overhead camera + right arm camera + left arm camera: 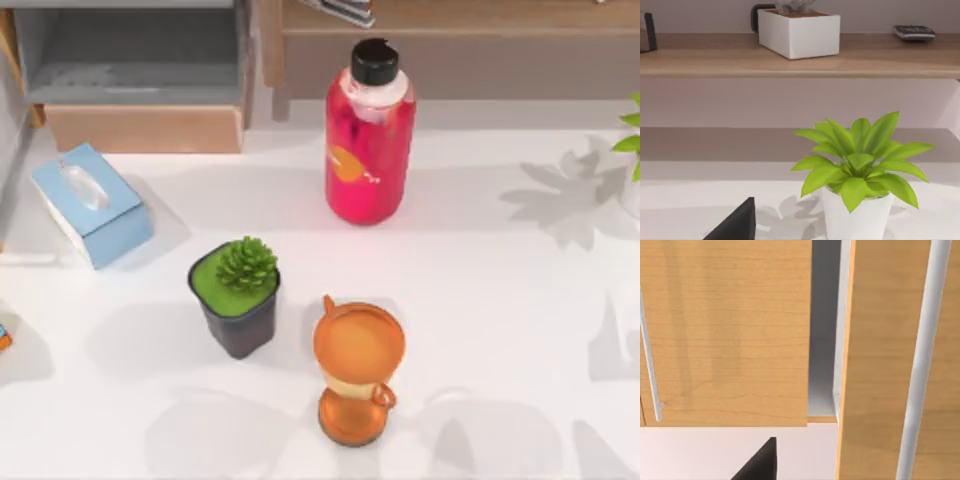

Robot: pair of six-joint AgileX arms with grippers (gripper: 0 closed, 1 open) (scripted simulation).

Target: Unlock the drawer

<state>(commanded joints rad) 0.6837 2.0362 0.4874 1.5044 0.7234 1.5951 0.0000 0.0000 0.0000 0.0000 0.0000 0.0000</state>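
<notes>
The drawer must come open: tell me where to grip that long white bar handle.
Grip the white bar handle mid-length, coming straight at the wooden front that carries it. The bar is slim, straight and long, so a two-finger grip should close across it.

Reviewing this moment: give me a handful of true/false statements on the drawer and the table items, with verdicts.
1. The drawer at the top view's upper left stands pulled open. True.
2. The red bottle lies on its side. False: it stands upright, black cap on.
3. The tissue box sits left of the small dark potted plant. True.
4. The orange hourglass touches the red bottle. False: they stand apart, the hourglass nearer the table's front edge.
</notes>
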